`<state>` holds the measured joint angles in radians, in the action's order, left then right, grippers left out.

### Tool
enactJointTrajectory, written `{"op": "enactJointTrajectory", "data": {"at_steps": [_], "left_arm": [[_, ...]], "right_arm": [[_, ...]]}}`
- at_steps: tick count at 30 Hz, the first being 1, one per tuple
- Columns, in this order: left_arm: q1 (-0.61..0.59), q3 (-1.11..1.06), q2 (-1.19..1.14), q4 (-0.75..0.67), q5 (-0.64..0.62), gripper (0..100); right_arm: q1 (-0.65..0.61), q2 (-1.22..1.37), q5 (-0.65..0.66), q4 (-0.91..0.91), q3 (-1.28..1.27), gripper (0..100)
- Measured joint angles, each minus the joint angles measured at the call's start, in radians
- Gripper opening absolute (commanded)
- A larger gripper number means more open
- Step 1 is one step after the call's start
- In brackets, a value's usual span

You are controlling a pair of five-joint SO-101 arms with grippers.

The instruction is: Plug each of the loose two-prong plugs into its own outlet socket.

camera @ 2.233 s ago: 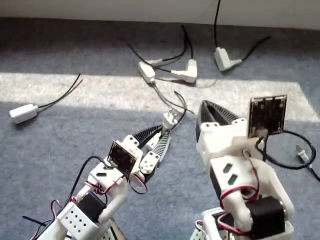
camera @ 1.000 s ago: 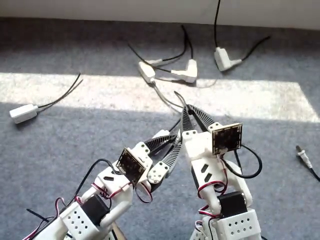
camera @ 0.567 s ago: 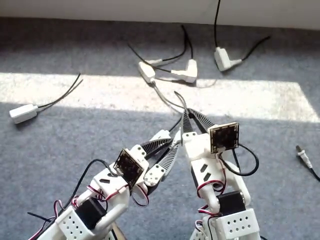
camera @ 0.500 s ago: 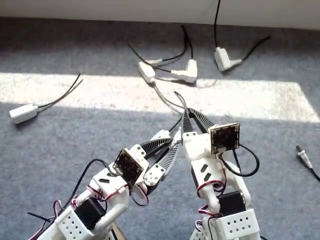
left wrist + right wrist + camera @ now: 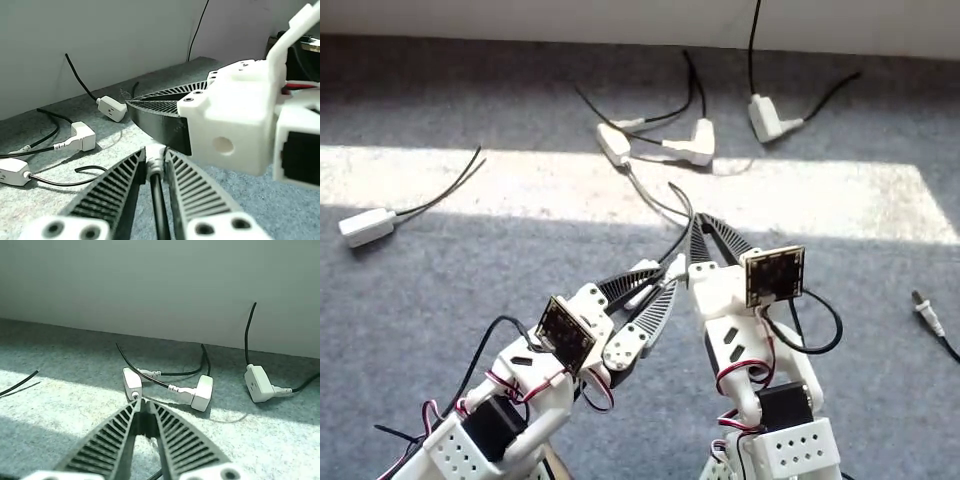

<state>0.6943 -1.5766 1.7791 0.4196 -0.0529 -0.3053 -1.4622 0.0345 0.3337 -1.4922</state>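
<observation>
Left wrist view: left hand [image 5: 155, 150] grips plug [image 5: 155, 158], right hand [image 5: 144, 403] is shut.

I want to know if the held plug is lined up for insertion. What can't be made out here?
- Whether the right gripper pinches the black cable: right wrist view, its shut fingers hide the gap.
- Prongs of the plug in the left gripper: left wrist view, the right gripper's finger crosses its tip.
- Small connector at the high view's right edge: too small; cable cut off.
</observation>
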Motion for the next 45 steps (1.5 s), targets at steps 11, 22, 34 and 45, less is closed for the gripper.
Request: {"op": "enactJointTrajectory", "data": {"at_steps": [11, 22, 34, 45], "left_arm": [[-0.006, -0.083, 0.017, -0.066, 0.002, 1], [-0.026, -0.092, 0.018, -0.006, 0.003, 1], [-0.135, 0.126, -0.041, 0.242, 0.097, 1], [-0.146, 0.649, -0.830, 0.411, 0.226, 1]], "right_arm": [[0.126, 0.008, 0.000, 0.009, 0.130, 0.6], [0.430, 0.008, 0.000, 0.023, 0.170, 0.6], [0.583, 0.009, 0.002, 0.121, -0.143, 0.6], [0.554, 0.008, 0.002, 0.071, -0.164, 0.6]]}}
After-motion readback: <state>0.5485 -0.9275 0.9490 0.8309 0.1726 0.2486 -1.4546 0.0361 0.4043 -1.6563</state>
